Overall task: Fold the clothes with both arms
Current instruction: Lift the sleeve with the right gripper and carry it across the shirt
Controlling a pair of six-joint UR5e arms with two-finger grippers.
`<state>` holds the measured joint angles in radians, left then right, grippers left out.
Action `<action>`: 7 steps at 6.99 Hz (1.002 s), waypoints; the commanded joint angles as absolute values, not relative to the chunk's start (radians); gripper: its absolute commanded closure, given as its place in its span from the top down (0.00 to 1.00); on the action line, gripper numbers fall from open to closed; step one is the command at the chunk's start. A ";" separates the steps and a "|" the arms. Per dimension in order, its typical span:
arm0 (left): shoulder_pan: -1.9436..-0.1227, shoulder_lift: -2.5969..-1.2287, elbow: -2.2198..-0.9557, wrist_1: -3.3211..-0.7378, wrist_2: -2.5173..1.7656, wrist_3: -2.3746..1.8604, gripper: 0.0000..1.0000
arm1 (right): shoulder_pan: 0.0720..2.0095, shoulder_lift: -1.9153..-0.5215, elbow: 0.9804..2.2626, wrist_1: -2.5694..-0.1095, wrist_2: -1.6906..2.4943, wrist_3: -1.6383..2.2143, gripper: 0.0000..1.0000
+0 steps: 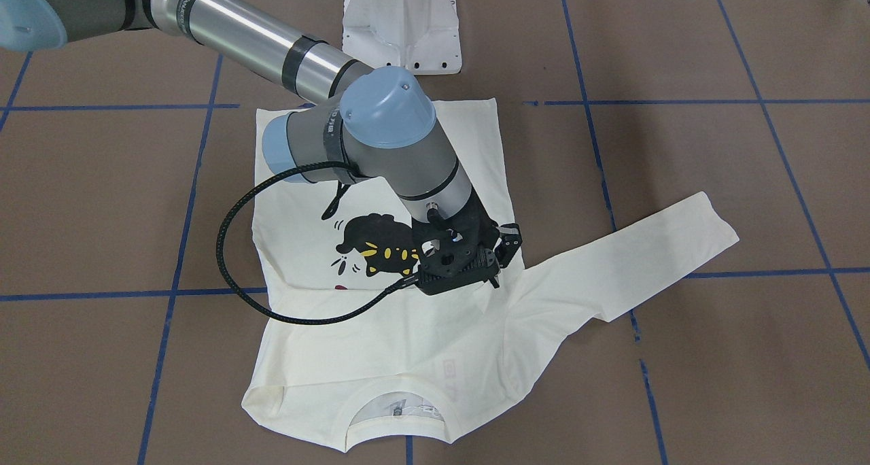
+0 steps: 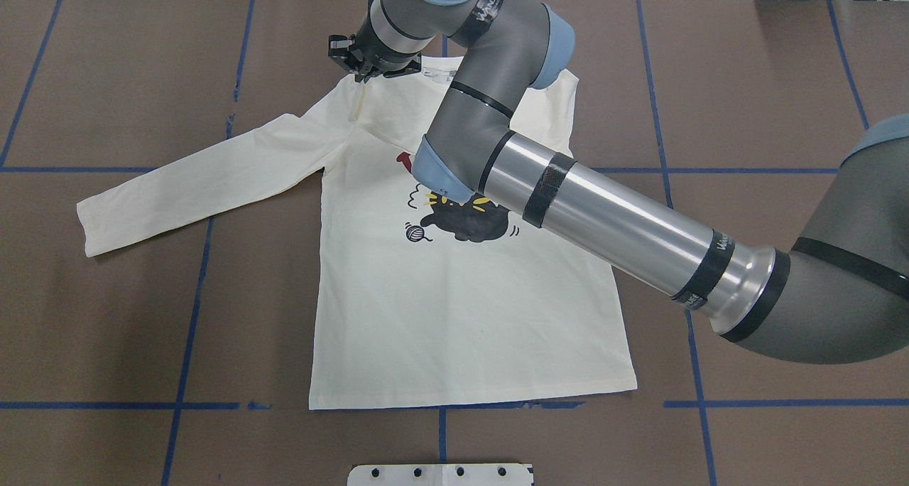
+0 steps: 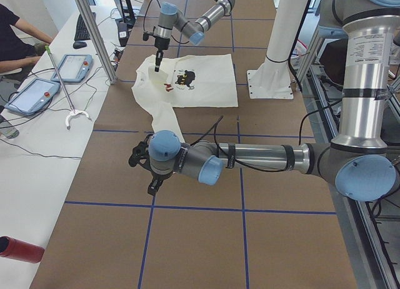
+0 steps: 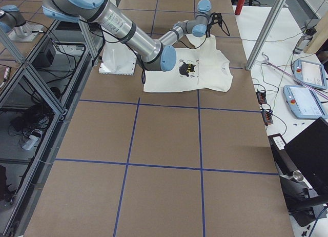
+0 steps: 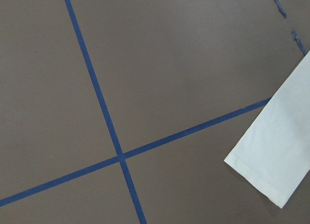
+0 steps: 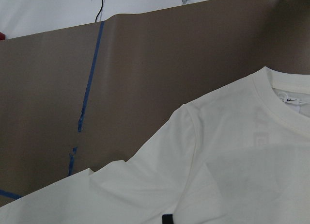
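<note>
Currently the cream long-sleeved T-shirt (image 2: 454,315) is lying flat and print-up on the brown-papered table (image 2: 142,330), with its collar pointing away from the robot's base.

The right arm (image 2: 603,223) is extending across the chest. The right gripper (image 1: 501,261) is hanging well above the shoulder seam (image 6: 191,136), where the spread sleeve (image 2: 206,180) begins. Its fingers are closed.

The sleeve's long axis is running from that shoulder outward to the robot's left, slanting back toward the robot, and ending at the cuff (image 5: 271,161).

The left gripper (image 3: 144,171) is hovering over bare table near the cuff, so it is the nearer tool there. Its fingers are open.

Judgement: folding this sleeve inward is depending on the shoulder-to-cuff line, with the right gripper at the root and the left at the tip.
</note>
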<state>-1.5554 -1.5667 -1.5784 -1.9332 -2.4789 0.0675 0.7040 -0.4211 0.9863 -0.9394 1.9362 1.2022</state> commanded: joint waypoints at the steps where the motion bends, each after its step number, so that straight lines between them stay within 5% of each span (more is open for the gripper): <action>1: -1.555 -1.566 -1.575 -1.934 -2.479 0.067 1.00 | 0.695 -0.419 0.957 -0.934 1.904 1.203 0.00; 2: -1.555 -1.568 -1.574 -1.942 -2.479 0.069 1.00 | 0.689 -0.411 0.957 -0.933 1.904 1.201 0.00; 3: -1.555 -1.571 -1.574 -1.942 -2.479 0.069 1.00 | 0.666 -0.375 0.957 -0.931 1.888 1.201 0.38; 4: -1.555 -1.574 -1.574 -1.942 -2.479 0.069 1.00 | 0.610 -0.362 0.956 -0.901 1.749 1.203 0.99; 7: -1.555 -1.571 -1.563 -1.953 -2.479 0.068 1.00 | 0.598 -0.350 0.951 -0.871 1.712 1.288 1.00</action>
